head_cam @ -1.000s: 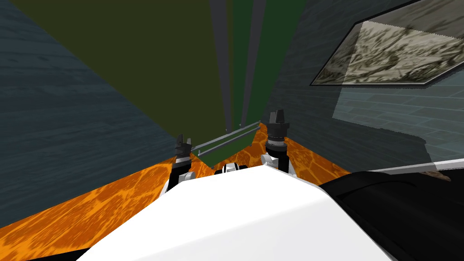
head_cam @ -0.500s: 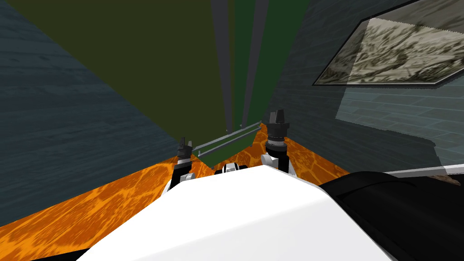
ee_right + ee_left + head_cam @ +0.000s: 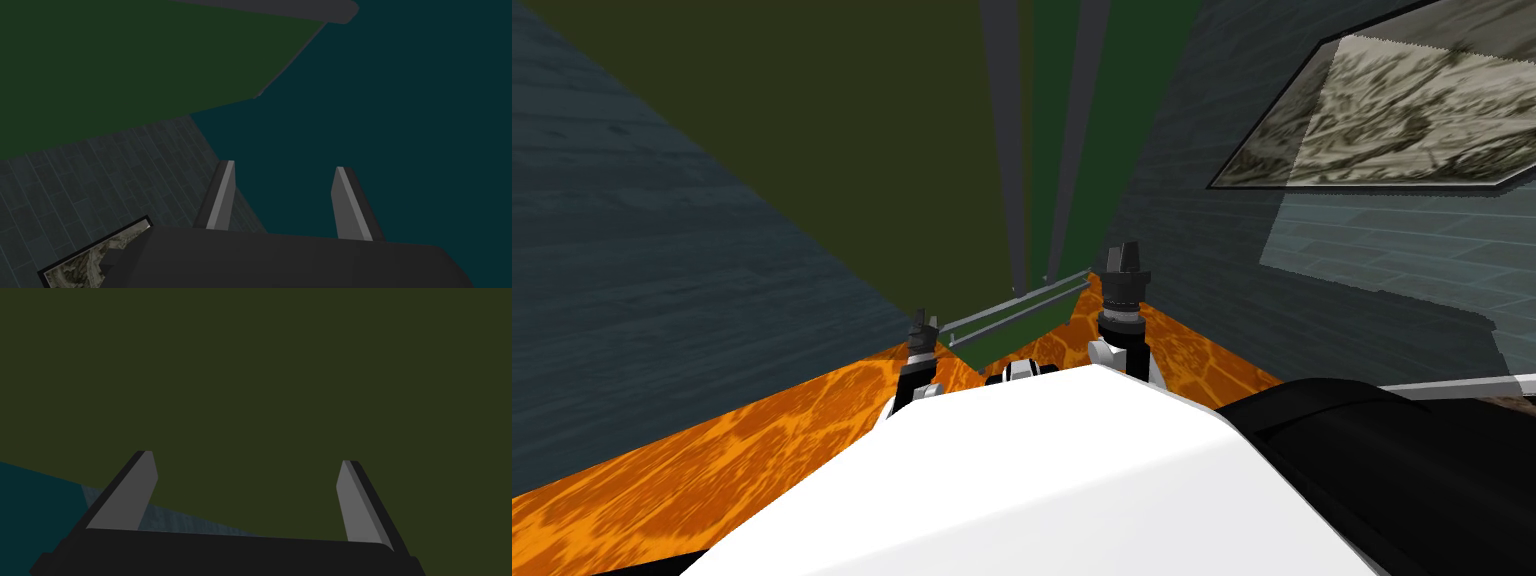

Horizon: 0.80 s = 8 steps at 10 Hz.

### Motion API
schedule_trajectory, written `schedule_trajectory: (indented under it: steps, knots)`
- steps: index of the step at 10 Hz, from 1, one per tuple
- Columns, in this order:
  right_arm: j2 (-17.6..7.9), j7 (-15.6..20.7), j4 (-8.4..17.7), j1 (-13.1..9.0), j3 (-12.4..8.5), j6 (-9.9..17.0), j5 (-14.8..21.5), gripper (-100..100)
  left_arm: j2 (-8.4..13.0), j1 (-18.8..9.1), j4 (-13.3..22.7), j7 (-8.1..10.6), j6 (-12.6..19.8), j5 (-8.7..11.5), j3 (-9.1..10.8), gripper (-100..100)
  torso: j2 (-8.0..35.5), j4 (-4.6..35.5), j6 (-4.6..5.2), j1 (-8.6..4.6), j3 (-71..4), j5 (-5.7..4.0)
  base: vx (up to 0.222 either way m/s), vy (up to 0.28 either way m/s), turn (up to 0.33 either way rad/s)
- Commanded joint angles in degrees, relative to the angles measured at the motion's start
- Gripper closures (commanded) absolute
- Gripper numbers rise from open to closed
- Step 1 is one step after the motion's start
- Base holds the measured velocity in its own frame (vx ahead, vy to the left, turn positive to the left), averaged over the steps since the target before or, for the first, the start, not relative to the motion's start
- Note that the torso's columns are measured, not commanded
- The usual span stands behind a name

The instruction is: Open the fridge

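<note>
Fridge (image 3: 812,150) stood near, directly ahead. Left gripper (image 3: 246,458), fingers spread wide and empty, faced its olive door (image 3: 280,378). Right gripper (image 3: 283,166), likewise spread, pointed past the green door (image 3: 125,65).

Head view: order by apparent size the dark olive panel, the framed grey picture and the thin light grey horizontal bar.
Largest first: the dark olive panel, the framed grey picture, the thin light grey horizontal bar.
</note>
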Motion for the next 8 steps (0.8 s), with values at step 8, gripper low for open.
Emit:
schedule_trajectory:
  steps: [8]
  knots:
    - [0.0,0.0,0.0,0.0,0.0,0.0,0.0,0,1.0,-2.9,14.3,0.35,-6.1,-0.5,1.37,-100,-0.1,0.0,-0.01,0.07,-0.1,0.03,0.020,-0.004,0.021]
